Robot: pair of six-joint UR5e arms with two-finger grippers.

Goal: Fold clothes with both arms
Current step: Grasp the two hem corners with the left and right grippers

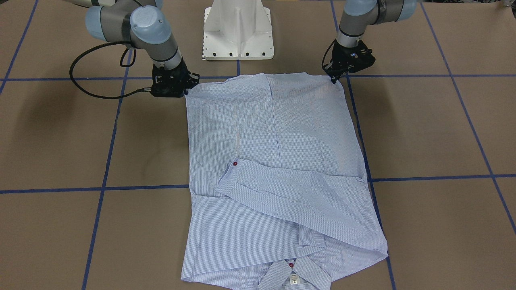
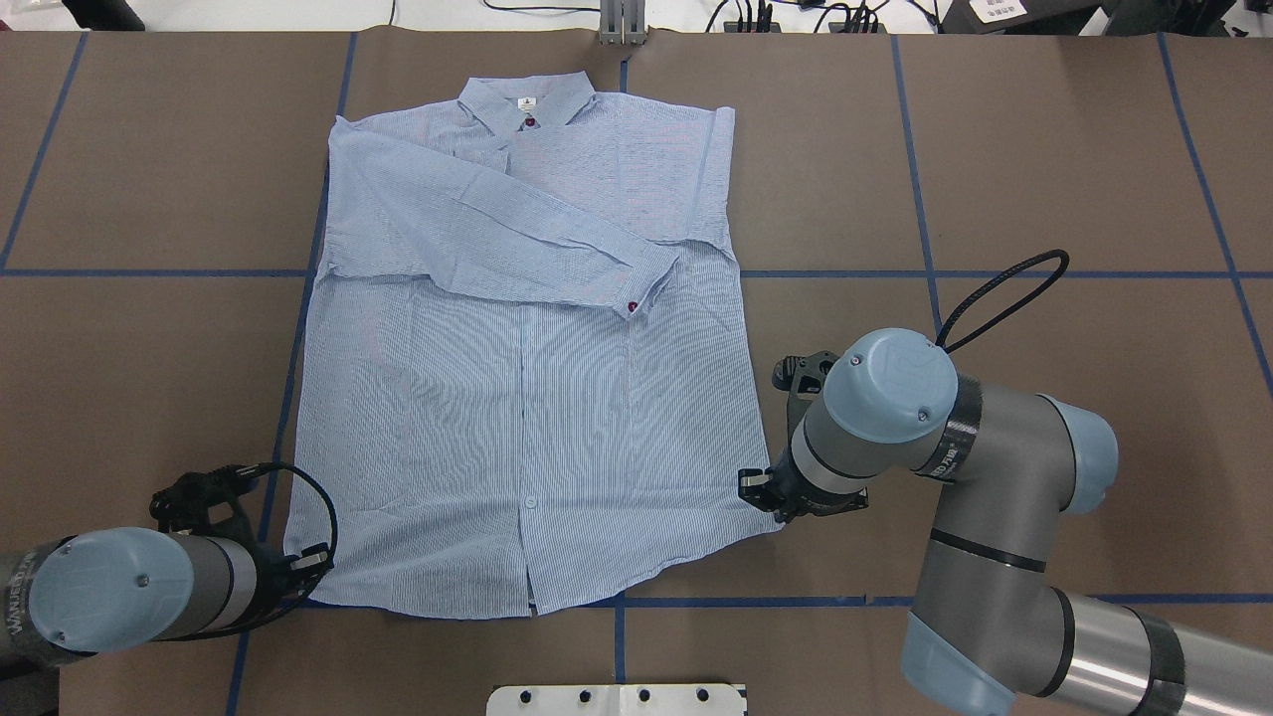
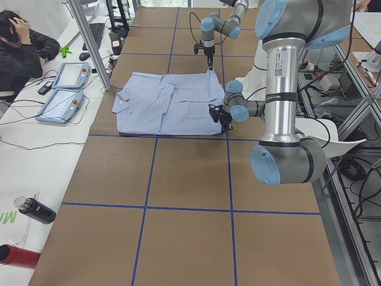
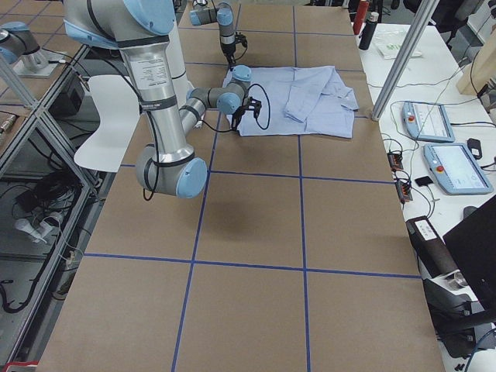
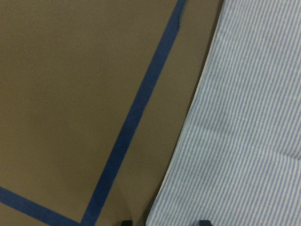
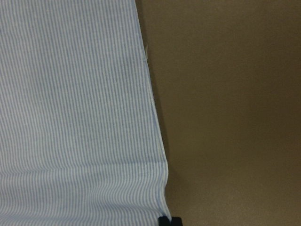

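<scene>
The light blue-and-white striped shirt (image 2: pixel 527 398) lies flat on the brown table, collar at the far side and hem toward the robot. One sleeve is folded across the chest, its dark red cuff button showing. My left gripper (image 2: pixel 303 569) is low at the hem's near left corner. In the left wrist view its fingertips (image 5: pixel 204 222) stand apart, astride the shirt's edge (image 5: pixel 249 141). My right gripper (image 2: pixel 758 487) is at the hem's near right corner. In the right wrist view its tips (image 6: pixel 170 221) are together at the cloth's corner (image 6: pixel 70 117).
The white pedestal base (image 2: pixel 617 699) stands at the table's near edge, behind the hem. Blue tape lines (image 2: pixel 925 268) grid the table. In the exterior left view an operator (image 3: pixel 24 53) sits at a side bench with teach pendants (image 3: pixel 62 98).
</scene>
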